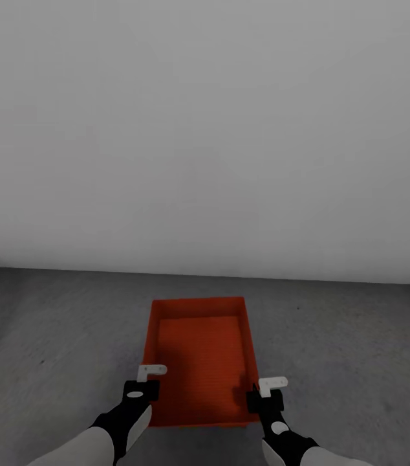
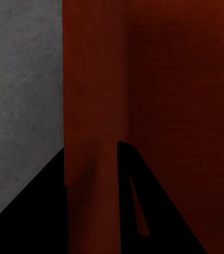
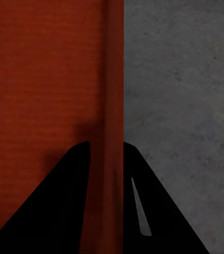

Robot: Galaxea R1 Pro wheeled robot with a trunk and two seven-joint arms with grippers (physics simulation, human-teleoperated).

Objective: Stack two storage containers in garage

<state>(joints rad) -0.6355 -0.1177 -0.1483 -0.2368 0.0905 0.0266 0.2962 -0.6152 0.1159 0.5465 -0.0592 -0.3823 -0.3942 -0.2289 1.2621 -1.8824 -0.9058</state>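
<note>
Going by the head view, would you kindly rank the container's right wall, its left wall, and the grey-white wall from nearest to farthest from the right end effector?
1. Container's right wall: clamped between the right end effector's fingers.
2. Container's left wall: across the box, at the left end effector.
3. Grey-white wall: farthest, beyond the container's far end and the concrete floor.

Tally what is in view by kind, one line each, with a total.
Orange-red storage container: 1, sitting on the grey concrete floor
Grippers: 2, the left gripper and the right gripper, each with its jaws straddling a side wall of the container
Total: 3
</note>
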